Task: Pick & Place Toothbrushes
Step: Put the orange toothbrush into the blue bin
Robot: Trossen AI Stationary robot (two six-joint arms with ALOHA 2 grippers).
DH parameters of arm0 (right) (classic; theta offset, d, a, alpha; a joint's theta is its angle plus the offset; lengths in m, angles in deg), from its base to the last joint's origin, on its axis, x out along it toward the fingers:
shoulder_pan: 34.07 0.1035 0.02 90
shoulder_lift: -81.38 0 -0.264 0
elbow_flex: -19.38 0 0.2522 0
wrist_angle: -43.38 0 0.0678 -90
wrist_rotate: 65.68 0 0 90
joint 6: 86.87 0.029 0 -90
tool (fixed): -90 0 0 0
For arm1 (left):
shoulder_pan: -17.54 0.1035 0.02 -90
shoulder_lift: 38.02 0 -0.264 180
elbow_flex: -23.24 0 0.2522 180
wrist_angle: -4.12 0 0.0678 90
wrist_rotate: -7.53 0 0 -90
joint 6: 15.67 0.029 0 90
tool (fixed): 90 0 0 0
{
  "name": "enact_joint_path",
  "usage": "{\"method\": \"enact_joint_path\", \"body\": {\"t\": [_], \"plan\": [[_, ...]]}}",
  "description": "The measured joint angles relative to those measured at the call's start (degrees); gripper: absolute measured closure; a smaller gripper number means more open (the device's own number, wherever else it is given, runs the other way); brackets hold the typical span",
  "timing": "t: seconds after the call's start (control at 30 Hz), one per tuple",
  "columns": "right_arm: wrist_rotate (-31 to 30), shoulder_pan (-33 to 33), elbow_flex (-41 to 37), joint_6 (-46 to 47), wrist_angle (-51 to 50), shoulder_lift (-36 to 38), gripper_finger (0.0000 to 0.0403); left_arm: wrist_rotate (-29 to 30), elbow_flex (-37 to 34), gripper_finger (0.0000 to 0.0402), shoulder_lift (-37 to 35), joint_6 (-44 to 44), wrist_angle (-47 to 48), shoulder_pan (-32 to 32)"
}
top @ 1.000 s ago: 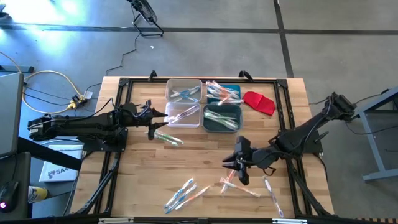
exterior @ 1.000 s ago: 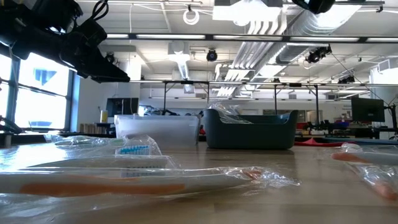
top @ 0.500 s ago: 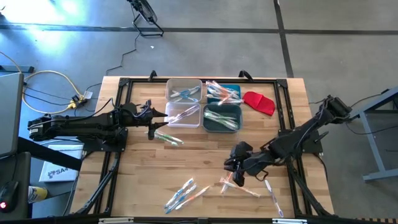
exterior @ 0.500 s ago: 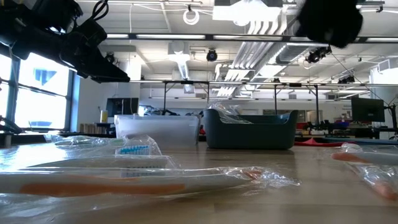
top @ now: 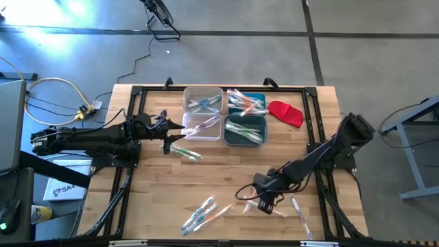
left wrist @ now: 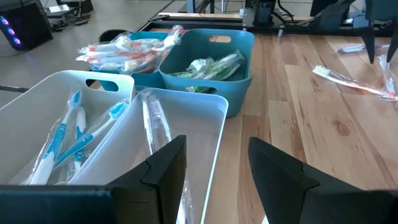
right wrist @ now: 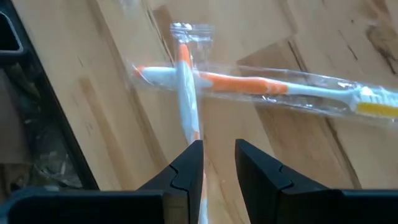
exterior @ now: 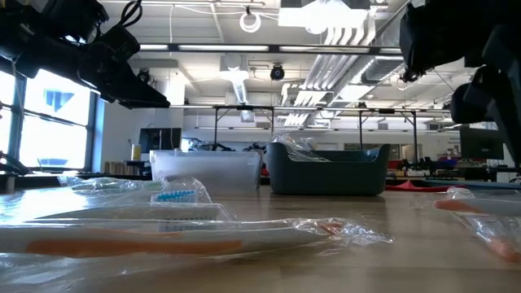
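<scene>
Jaws on the right gripper stand narrowly apart, dark fingers framing a thin gap directly over two crossed, wrapped toothbrushes with orange handles on the wooden table. One lies across the other, and the upper handle runs down into the gap, so the fingers appear lined up to close on it — though I judge nothing is gripped yet. From above, this gripper sits low near the front of the table, right over those orange brushes, with a loose bunch of toothbrushes to its left and a single toothbrush to its right.

The left gripper waits with its fingers wide apart and empty, held level to the left of the clear bins, beside the teal bins already holding sorted brushes. It parks there, presumably out of the way. Two wrapped brushes lie on the table just beside it.

Compared with a second ago, the right arm has swung forward and down — its gripper has moved from above the middle of the table toward the orange pair, and its dark bulk now enters the low view at upper right. The left arm has not moved.
</scene>
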Motion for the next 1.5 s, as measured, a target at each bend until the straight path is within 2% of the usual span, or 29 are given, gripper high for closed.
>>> {"method": "enact_joint_path", "body": {"t": [0.17,0.37,0.63,0.77,1.07,1.5], "plan": [[-1.51,0.04,0.00,-1.22,0.27,-1.34,0.0318,0.02,0.00,0.0231,0.02,0.02,0.00,0.00],[-1.40,-0.33,0.00,2.36,-0.12,-1.43,0.0314,0.00,0.00,0.0231,0.00,0.07,0.00,0.00],[-1.43,1.13,0.00,3.21,-0.91,-1.43,0.0246,0.00,0.00,0.0231,0.02,0.04,0.85,0.00],[-1.84,2.75,0.00,2.02,-0.93,-1.43,0.0225,0.02,0.00,0.0231,0.00,-0.28,0.83,0.02],[-6.03,5.85,0.00,1.84,0.40,-1.96,0.0231,0.00,0.00,0.0231,0.00,-0.35,0.85,0.02],[-4.42,6.49,0.11,1.59,7.99,-9.66,0.0239,0.02,0.00,0.0231,0.01,-0.37,2.21,0.02]]}}
